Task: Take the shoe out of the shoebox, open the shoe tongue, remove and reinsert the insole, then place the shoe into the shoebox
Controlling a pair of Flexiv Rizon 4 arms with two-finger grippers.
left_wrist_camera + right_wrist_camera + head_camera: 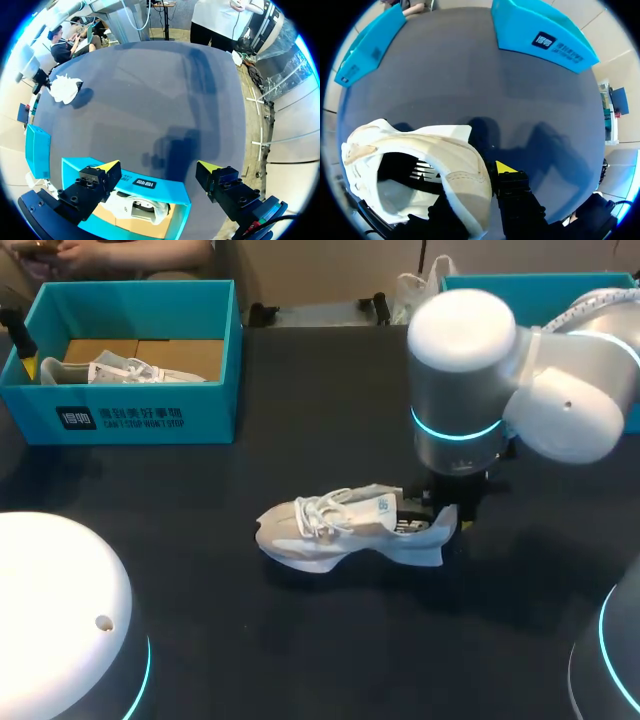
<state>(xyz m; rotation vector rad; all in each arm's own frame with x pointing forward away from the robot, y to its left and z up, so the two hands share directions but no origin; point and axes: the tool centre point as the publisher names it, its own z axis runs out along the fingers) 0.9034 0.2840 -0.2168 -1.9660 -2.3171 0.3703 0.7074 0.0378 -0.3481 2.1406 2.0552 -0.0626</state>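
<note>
Shoe (345, 530) out of shoebox (130, 420), held above table (300, 640); my right gripper (477, 182) pinches its heel, my left gripper (157, 172) hangs wide open. Insole steps and reboxing apparently remain.

The shoe (340, 528) looked like matt white cloth. The table (300, 640) was dark and matt; the box (215, 410), upper left, smooth card.
</note>
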